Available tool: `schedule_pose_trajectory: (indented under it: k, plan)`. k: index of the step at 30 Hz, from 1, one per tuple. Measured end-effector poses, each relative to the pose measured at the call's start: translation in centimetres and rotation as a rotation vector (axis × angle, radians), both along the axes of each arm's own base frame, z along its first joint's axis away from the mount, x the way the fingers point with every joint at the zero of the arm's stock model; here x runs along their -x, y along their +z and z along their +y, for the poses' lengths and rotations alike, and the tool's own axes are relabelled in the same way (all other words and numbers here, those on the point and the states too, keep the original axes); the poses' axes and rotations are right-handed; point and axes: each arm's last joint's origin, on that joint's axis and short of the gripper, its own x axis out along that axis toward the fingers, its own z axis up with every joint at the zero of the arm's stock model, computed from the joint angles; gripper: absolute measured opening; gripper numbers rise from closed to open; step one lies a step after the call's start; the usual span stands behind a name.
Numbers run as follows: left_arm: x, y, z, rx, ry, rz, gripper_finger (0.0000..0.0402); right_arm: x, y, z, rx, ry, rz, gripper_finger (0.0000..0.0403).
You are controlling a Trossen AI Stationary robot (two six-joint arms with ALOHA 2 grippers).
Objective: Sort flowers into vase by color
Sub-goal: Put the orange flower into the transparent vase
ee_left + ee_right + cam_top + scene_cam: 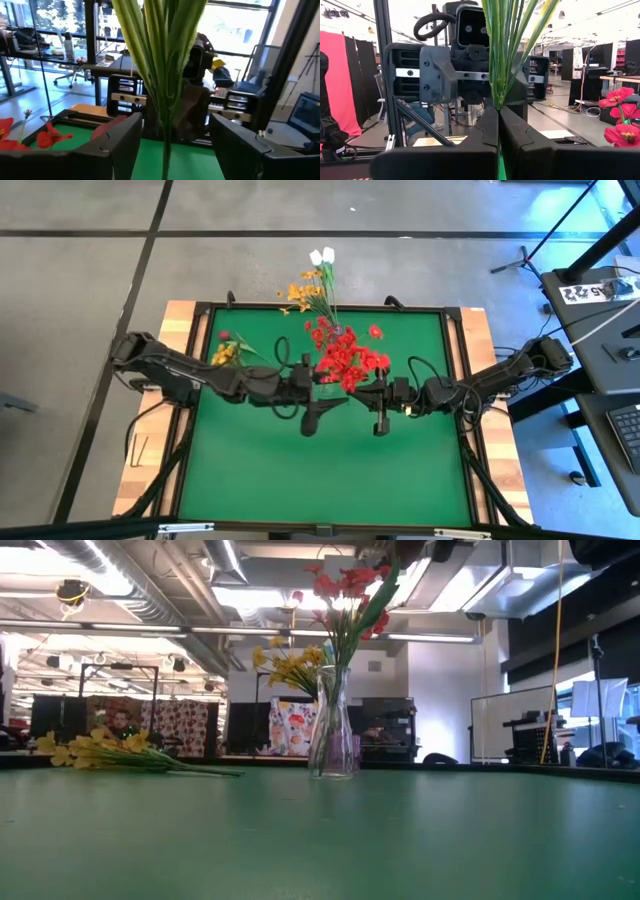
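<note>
Stems of the red flowers point(345, 358) stand bunched in the glass vase point(333, 730) near the middle of the high frame, just above centre, on the green bench point(320, 460). My right gripper point(381, 423) is clenched on that green stem bundle point(506, 55); in the right wrist view the two dark fingers meet around the stalks, with the blooms off at the right edge. My left gripper point(312, 420) faces it from the left side of the bunch, released, its fingers point(117, 145) spread apart with the stems rising between them and touching neither.

In the low view the vase sits upright at the centre of the frame, red heads at the top and a yellow-orange cluster point(290, 665) showing behind it to the left. From above, that yellow-orange spray point(303, 292) and the white tulip buds point(322, 256) lie across the bench's far edge, in the upper middle of the frame. A further small bunch, yellow with a dark pink bud point(224, 350), lies flat on the bench at the upper left, beside my left arm.
</note>
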Motion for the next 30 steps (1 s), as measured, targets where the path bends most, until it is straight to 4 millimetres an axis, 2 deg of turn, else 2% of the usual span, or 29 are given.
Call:
schedule_pose_trajectory:
  k: [4, 11, 16, 24, 30]
  plan:
    - [-0.84, -0.06, 0.1, -0.002, 0.03, 0.005, 0.0227, -0.01, -0.05, 0.0, -0.001, 0.001, 0.005, 0.0]
    - [-0.85, -0.11, 0.34, -0.006, 0.076, 0.013, 0.0211, -0.08, -0.3, 0.03, 0.006, 0.001, 0.031, 0.0]
    - [-0.85, -0.09, 0.33, -0.005, 0.076, 0.011, 0.0158, -0.08, -0.3, 0.03, 0.006, 0.001, 0.032, 0.0]
    - [-0.85, -0.09, 0.17, -0.001, 0.047, 0.011, 0.0021, -0.06, -0.23, 0.02, 0.004, 0.001, 0.025, 0.0001]
    - [-0.84, -0.08, 0.17, -0.001, 0.047, 0.01, 0.0007, -0.06, -0.23, 0.02, 0.01, 0.0, 0.025, 0.0015]
